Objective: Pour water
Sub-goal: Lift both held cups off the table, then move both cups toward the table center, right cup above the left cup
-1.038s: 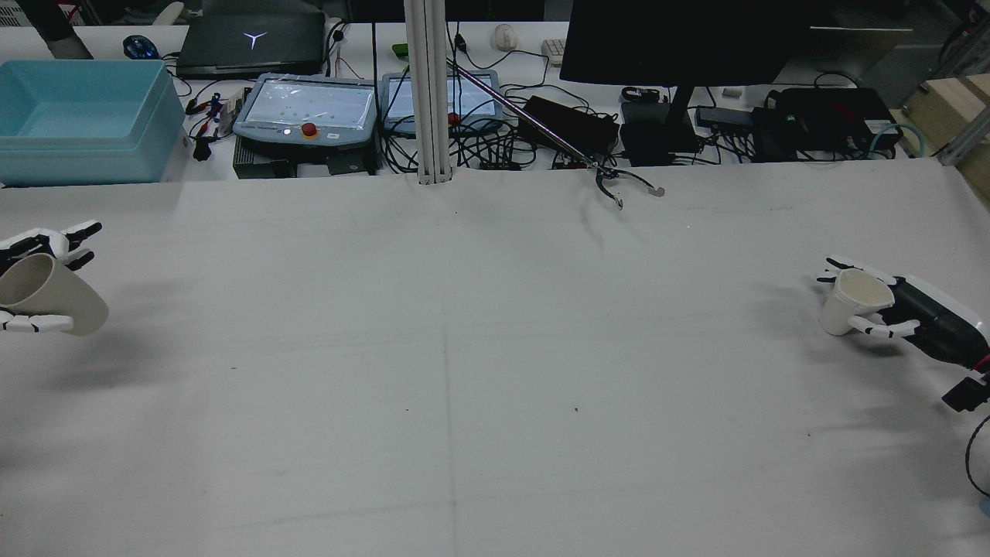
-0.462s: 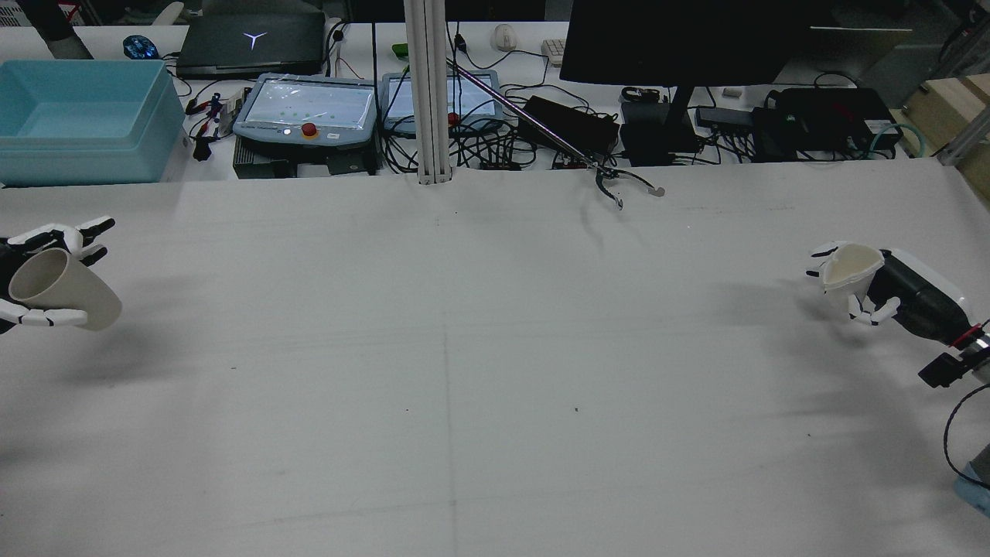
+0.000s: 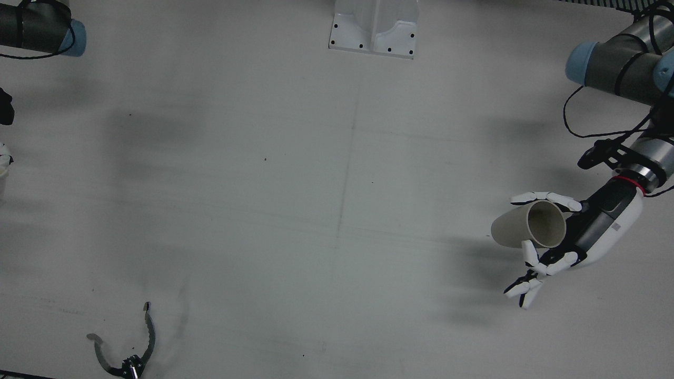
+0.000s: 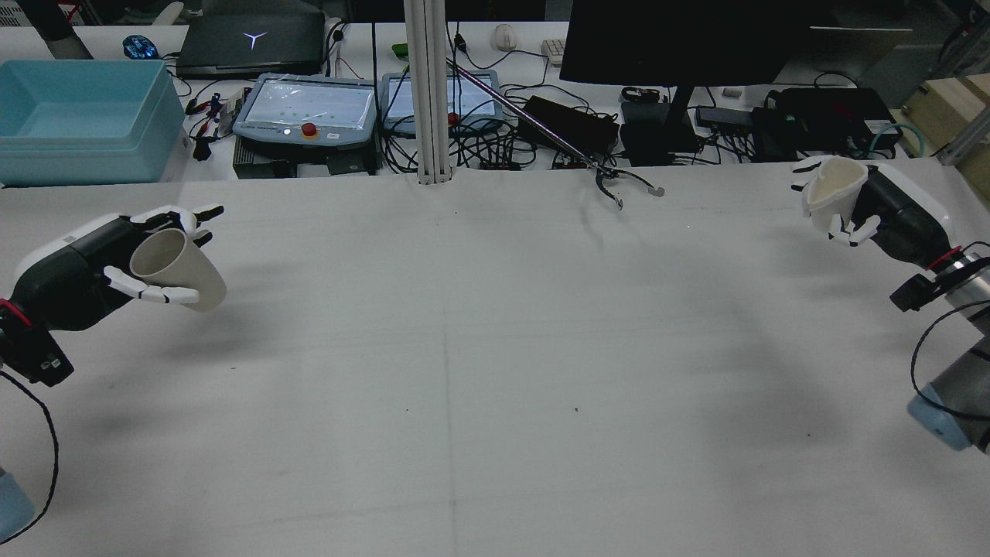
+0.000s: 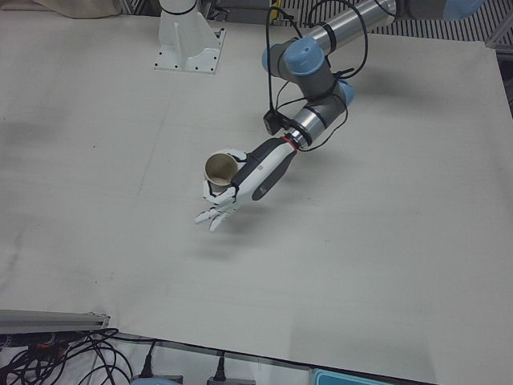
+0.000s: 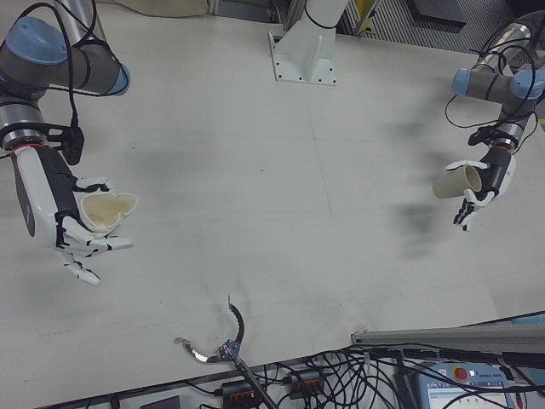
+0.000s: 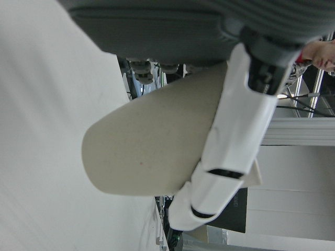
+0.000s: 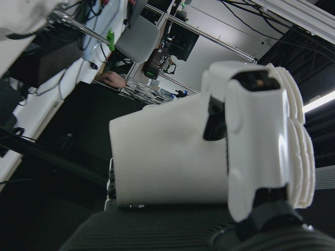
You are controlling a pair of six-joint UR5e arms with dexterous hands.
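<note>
My left hand (image 4: 93, 275) is shut on a beige paper cup (image 4: 184, 272) and holds it mouth upward above the left half of the table. The front view shows this cup (image 3: 526, 227) in the left hand (image 3: 590, 234); it also shows in the left-front view as the beige cup (image 5: 219, 169). My right hand (image 4: 889, 207) is shut on a white paper cup (image 4: 831, 186), mouth upward, rim squeezed out of round. In the right-front view the white cup (image 6: 106, 211) hangs above the table in the right hand (image 6: 47, 200). Neither cup's contents can be seen.
A metal grabber tool's claw (image 4: 619, 189) lies on the far edge of the table at middle right. Behind the table stand a blue bin (image 4: 77, 116), two teach pendants (image 4: 309, 112), cables and a monitor. The white pedestal (image 3: 374, 31) is at the robot's side.
The left hand has swung inward from the table's left edge with the beige cup. The right hand has lifted the white cup and carried it toward the far edge.
</note>
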